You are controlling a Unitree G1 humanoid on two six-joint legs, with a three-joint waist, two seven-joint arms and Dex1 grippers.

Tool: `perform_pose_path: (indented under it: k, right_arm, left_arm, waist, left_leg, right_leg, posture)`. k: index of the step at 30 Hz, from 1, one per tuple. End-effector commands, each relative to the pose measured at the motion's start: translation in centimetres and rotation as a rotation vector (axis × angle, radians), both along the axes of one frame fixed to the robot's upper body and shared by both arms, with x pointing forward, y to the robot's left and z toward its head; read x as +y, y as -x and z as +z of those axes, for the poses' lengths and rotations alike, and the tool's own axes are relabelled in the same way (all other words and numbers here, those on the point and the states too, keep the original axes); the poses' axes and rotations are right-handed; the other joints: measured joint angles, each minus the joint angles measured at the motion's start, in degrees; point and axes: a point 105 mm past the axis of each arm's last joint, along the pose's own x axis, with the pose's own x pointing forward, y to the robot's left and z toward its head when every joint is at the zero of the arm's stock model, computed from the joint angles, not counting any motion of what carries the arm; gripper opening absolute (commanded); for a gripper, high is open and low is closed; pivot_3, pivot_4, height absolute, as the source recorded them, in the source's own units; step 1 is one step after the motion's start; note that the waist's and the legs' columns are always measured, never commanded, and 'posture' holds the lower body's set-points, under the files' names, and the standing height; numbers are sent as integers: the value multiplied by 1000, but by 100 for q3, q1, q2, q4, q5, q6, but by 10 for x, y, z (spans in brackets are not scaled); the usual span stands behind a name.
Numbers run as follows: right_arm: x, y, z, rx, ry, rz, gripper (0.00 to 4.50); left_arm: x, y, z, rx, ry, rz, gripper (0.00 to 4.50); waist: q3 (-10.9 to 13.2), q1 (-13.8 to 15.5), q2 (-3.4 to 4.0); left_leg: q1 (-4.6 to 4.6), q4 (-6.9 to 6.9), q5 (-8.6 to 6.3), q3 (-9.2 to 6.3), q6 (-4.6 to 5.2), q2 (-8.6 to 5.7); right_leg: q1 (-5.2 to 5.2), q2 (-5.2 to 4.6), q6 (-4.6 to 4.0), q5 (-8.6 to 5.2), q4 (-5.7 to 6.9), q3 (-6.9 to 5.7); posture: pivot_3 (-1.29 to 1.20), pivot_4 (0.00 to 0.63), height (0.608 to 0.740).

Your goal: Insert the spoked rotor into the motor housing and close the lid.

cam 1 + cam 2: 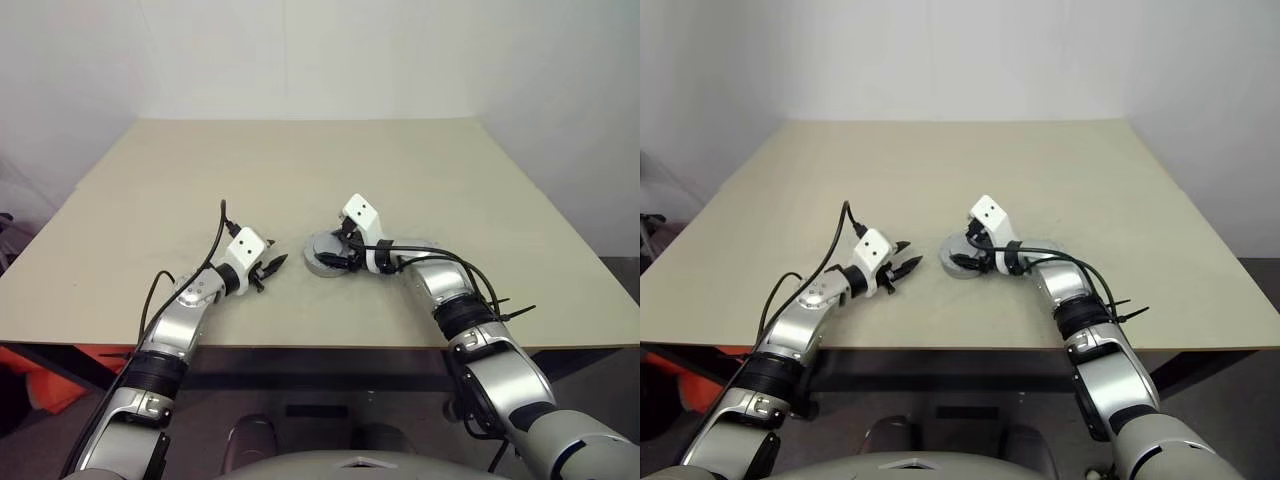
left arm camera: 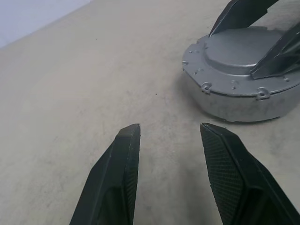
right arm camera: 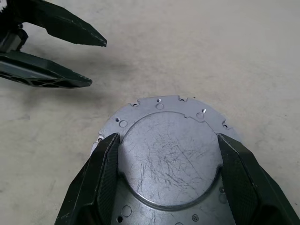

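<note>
The motor housing point(image 2: 243, 101) is a round grey metal body lying on the table near its middle. The matte grey lid point(image 3: 168, 154) sits flat on top of it and covers the inside. My right gripper point(image 3: 168, 136) reaches over the lid from the right. Its two black fingers point(image 3: 105, 173) press against opposite sides of the lid's raised round centre. My left gripper point(image 1: 272, 268) hovers just left of the housing, pointing at it, open and with nothing between its fingers point(image 2: 124, 154). The spoked rotor is hidden.
The beige table point(image 1: 300, 170) stretches wide behind and to both sides of the housing. Its front edge point(image 1: 330, 347) runs just below my forearms. Black cables point(image 1: 215, 245) loop from both wrists. A white wall stands behind the table.
</note>
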Motion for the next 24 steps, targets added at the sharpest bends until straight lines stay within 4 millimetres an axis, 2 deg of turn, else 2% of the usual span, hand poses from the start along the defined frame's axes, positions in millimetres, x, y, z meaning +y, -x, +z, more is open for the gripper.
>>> perform_pose_path:
  k: [1,5,10,24]
  right_arm:
    - [-5,0,5,26,-56,-34,3114]
    - [1,-1,16,-10,-80,-21,3114]
    - [3,4,15,-13,-61,17,3114]
    - [8,13,26,-49,-90,71,3114]
  left_arm:
    - [-2,-5,20,-67,11,-11,2138]
    - [-2,-4,20,-67,6,-11,2138]
    - [-1,-4,20,-68,1,-9,2138]
    - [0,-3,17,-67,-10,-13,2138]
  waist:
    - [1,0,-1]
    - [2,-8,-2]
    - [6,-60,3]
    - [13,-76,2]
  left_leg:
    - [-16,0,1,1,-1,0]
    - [-62,8,8,9,-11,4]
    - [-104,-5,5,60,-15,21]
    - [-112,0,3,70,-12,20]
  right_leg:
    - [-13,1,-1,1,2,2]
    - [-65,5,-55,61,33,8]
    - [-113,20,-73,63,34,0]
    - [-115,15,-72,63,31,3]
  posture:
    - [0,0,740]
    - [0,0,740]
    - [0,0,740]
    - [0,0,740]
